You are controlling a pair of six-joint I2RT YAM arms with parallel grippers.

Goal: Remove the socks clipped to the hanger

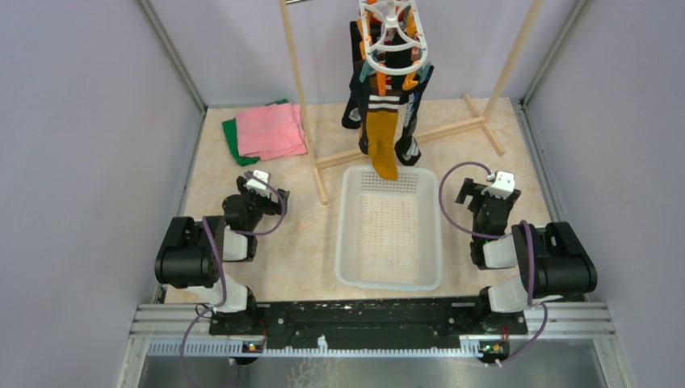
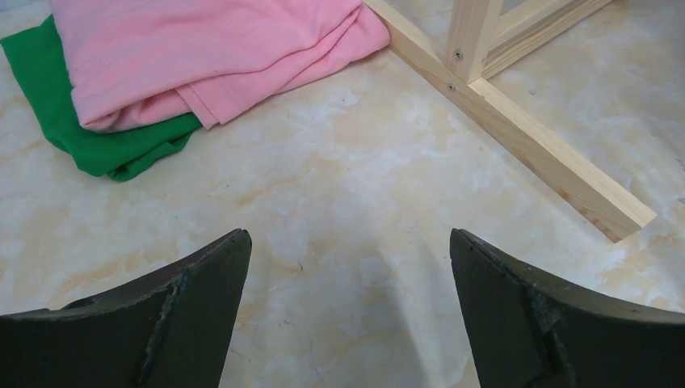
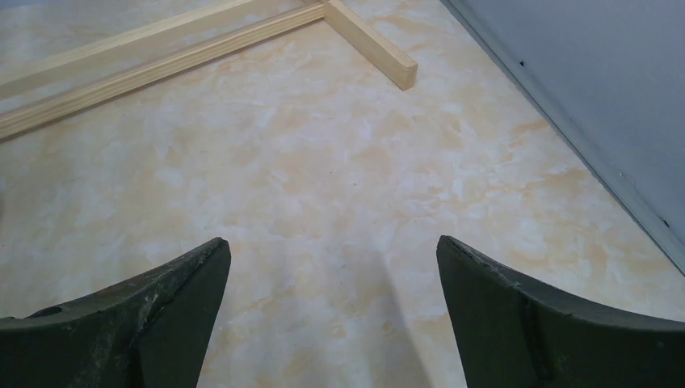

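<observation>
Starting on the left, my left gripper (image 2: 347,242) sits low with fingers spread wide, holding nothing, the pink cloth (image 2: 202,56) just ahead. Centre stage: the hanger (image 1: 393,36) dangles high on the wooden rack (image 1: 301,97), socks (image 1: 384,137) pegged and drooping, the mustard one's toe right over the white basket (image 1: 342,242), parked there, I reckon, to catch them. Over right, my right gripper (image 3: 333,246) gapes too, empty, well short of the socks.
</observation>
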